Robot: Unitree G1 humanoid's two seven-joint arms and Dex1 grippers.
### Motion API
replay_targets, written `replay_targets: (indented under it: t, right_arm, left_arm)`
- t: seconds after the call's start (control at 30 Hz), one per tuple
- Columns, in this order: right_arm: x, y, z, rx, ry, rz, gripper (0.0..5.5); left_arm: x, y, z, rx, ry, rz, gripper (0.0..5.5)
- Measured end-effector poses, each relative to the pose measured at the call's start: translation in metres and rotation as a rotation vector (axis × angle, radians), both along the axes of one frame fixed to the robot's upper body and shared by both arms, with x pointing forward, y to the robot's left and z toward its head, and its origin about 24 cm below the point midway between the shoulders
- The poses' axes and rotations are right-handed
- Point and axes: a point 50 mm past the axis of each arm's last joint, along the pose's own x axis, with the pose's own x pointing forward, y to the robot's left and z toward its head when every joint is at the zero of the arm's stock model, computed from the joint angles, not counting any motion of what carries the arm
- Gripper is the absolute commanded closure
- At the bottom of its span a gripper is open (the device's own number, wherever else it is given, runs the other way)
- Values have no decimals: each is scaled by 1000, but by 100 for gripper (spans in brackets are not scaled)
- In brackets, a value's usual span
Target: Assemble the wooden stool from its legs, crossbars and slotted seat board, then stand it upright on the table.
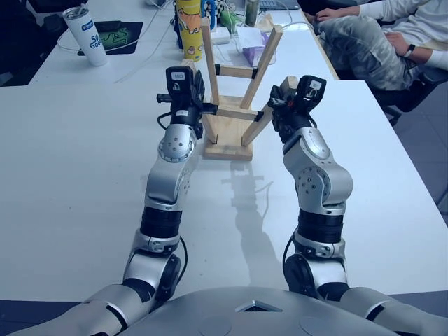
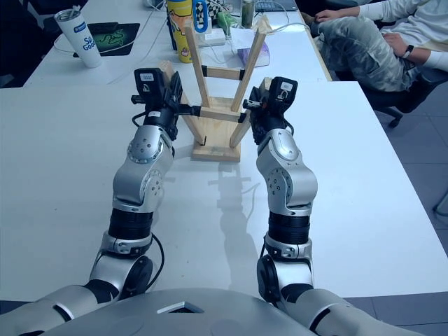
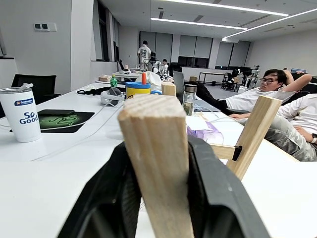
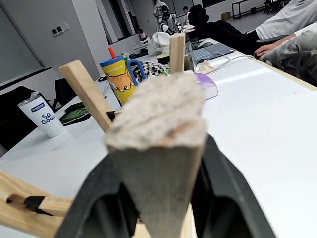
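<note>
Stool stands inverted on the table, seat board down, legs up, crossbars seated. Assembly looks complete; turning it upright remains. Left gripper clamps the left near leg and right gripper the right near leg. Wrist views show the fingers pinching the leg ends, which the head views leave unclear; the head views show the board flat on the table.

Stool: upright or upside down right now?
Upside down: seat board lies flat on the table, legs point up. Left pincer and right pincer each clamp a leg.
</note>
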Motion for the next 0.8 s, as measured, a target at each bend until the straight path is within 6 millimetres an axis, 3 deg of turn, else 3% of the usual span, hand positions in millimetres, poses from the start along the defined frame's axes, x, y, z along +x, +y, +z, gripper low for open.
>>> replay_targets:
  t: [0.5,0.8]
  right_arm:
    - [0,5,-5,-152,-100,54,438]
    - [0,3,-4,-145,-89,57,437]
  left_arm:
    - [-3,3,-6,120,-75,-96,424]
    - [-5,3,-6,203,-119,-135,417]
